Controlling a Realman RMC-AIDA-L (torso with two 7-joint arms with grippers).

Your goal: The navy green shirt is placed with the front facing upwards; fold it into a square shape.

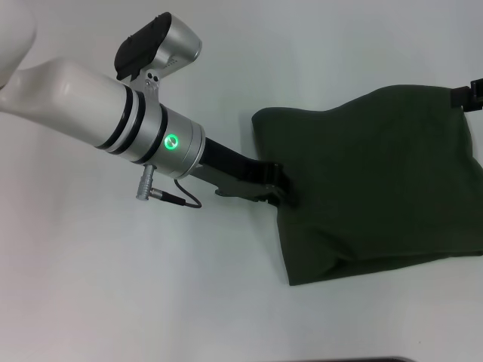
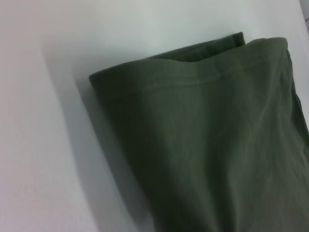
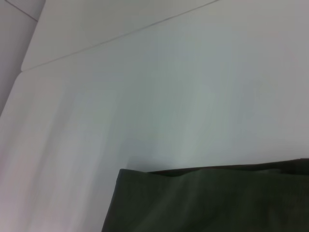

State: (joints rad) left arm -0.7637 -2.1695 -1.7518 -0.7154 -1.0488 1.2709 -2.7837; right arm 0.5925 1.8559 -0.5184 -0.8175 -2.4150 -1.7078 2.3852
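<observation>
On table [image 1: 151, 286], shirt [image 1: 370, 181] (folded) lies crosswise.

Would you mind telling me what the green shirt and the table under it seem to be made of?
The navy green shirt looks like soft matte knit fabric, probably cotton: it drapes in gentle folds and shows a stitched hem in the left wrist view. The table looks like a smooth white hard surface, perhaps laminate; its exact material is unclear.

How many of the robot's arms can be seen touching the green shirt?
2. The left gripper meets the navy green shirt at its left edge; the right gripper sits at its far right corner, mostly out of frame.
</observation>
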